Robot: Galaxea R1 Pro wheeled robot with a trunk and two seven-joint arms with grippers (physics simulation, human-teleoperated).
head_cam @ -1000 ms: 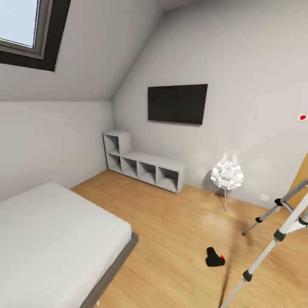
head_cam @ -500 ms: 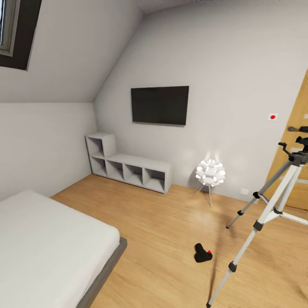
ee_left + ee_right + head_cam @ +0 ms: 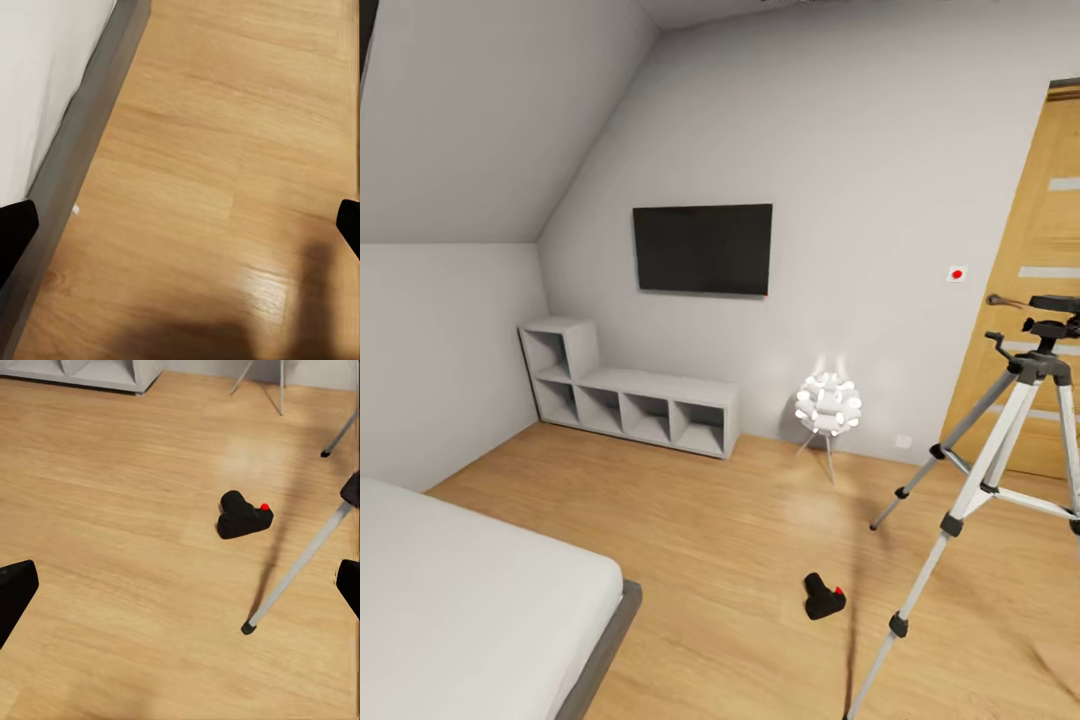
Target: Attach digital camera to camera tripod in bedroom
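Camera (image 3: 823,597) lies on the wood floor (image 3: 710,520), well short of the white wall, on its side with its red button toward the tripod (image 3: 1000,450). It is just beside the tripod's nearest leg, not touching it. The tripod stands in front of the wooden door (image 3: 1030,250), its black head bare, so nothing is mounted yet.

The step in hand looks like the approach for the pickup. To do it well, I'd roll up square to the camera and leave room from that near leg, since a knock could tip the tripod. The right arm seems the natural one to reach down.

In the right wrist view the camera (image 3: 241,515) is seen from above with the leg's black foot (image 3: 246,628) planted close by, which the head view crops. That gripper (image 3: 180,589) has its 2 fingers wide apart and empty. The left gripper (image 3: 180,229) is likewise spread and empty, over bare floor beside the bed (image 3: 45,112) frame. Only the head view takes in the TV (image 3: 703,249) and the whole shelf (image 3: 630,395) and ball lamp (image 3: 827,403).
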